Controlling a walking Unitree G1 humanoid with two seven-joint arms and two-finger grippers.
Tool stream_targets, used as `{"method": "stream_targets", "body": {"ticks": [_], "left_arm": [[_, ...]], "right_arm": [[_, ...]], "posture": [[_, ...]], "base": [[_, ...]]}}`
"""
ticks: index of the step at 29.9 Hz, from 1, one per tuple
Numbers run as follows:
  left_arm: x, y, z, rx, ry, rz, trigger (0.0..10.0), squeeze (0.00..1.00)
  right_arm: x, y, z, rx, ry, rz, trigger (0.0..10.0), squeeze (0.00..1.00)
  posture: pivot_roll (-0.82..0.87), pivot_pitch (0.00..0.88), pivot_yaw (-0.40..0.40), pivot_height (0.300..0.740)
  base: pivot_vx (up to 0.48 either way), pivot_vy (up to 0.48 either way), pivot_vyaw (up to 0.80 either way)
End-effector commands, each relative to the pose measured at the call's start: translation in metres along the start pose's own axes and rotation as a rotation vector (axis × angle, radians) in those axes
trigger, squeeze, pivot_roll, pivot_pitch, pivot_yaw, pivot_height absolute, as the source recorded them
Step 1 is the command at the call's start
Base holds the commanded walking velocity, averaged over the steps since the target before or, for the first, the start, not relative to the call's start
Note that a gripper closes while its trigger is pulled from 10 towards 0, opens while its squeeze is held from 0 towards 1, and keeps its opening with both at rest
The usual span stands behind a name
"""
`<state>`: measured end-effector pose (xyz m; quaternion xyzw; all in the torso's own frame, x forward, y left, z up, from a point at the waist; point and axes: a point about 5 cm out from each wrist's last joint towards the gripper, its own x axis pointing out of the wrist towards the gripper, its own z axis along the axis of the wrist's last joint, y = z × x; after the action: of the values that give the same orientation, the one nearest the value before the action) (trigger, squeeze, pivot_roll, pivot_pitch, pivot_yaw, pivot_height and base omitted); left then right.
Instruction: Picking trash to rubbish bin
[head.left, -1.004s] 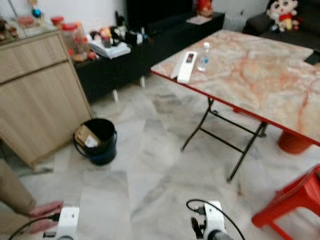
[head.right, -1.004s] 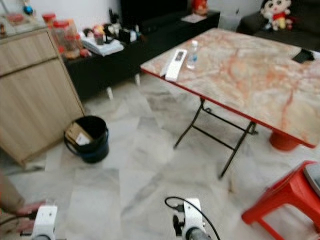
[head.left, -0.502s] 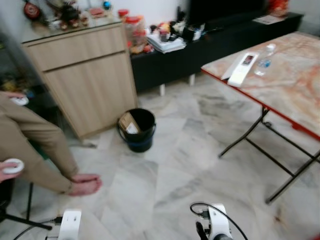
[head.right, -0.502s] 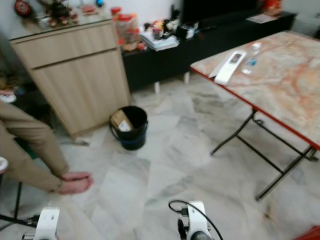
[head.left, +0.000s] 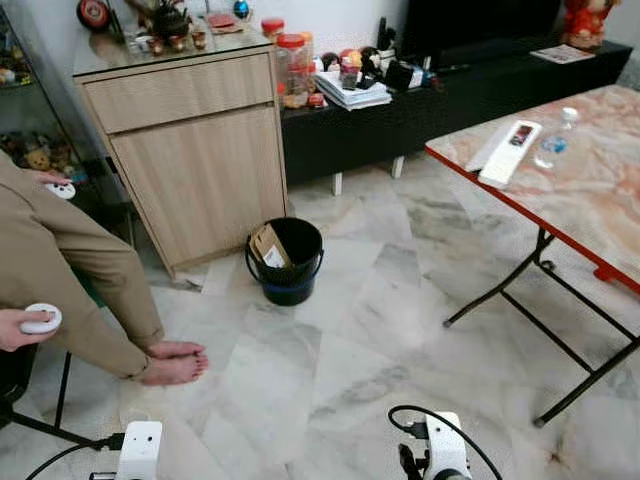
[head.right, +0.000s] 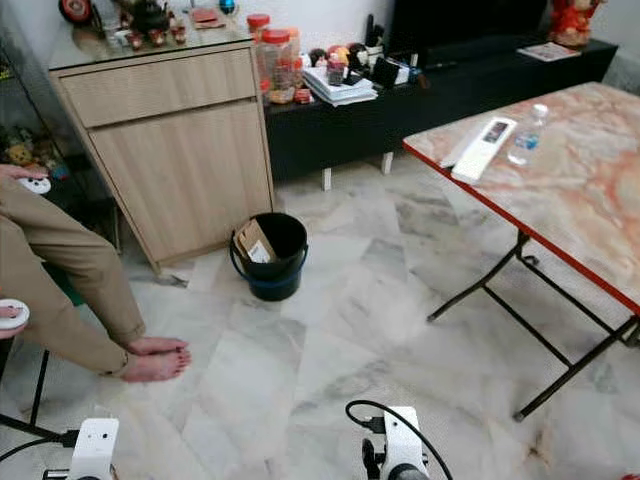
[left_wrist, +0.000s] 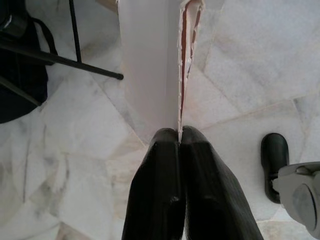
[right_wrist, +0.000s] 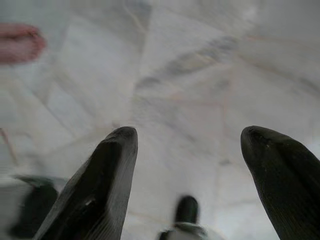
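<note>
On the marble floor in front of the wooden cabinet (head.left: 195, 150) stands a black bucket (head.left: 287, 262) with cardboard scraps inside — well ahead of the robot. The left gripper (left_wrist: 180, 137) has its fingers pressed together on a flat white piece of packaging (left_wrist: 152, 65), held out over the tiles. The right gripper (right_wrist: 187, 145) hangs with fingers spread wide, holding nothing. A person's bare feet (head.left: 172, 362) rest to the left, and a marble-topped table (head.left: 580, 190) stands to the right — a white box lies on it.

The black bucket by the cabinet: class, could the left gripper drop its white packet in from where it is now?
Probably not yet. The left gripper, shut on the white packet, hangs over bare floor, and open tiles separate it from the black bucket.
</note>
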<state>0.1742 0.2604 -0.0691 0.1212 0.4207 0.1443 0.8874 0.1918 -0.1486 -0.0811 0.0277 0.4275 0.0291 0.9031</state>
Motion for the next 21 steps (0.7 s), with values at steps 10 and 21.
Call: {"method": "stream_targets", "body": {"ticks": [10,21], "left_arm": [[0.005,-0.008,0.022,0.066,-0.047,-0.044,10.0,0.00],[0.009,-0.011,0.051,0.104,-0.110,-0.073,10.0,0.00]], "right_arm": [[-0.003,-0.013,-0.003,0.048,-0.009,-0.063,10.0,0.00],[-0.005,-0.021,-0.007,0.135,-0.017,-0.116,10.0,0.00]], "posture": [[-0.09,0.000,0.084,0.740],[-0.11,0.000,0.116,0.740]], "base": [[0.379,0.000,0.00],[0.380,0.000,-0.07]]}}
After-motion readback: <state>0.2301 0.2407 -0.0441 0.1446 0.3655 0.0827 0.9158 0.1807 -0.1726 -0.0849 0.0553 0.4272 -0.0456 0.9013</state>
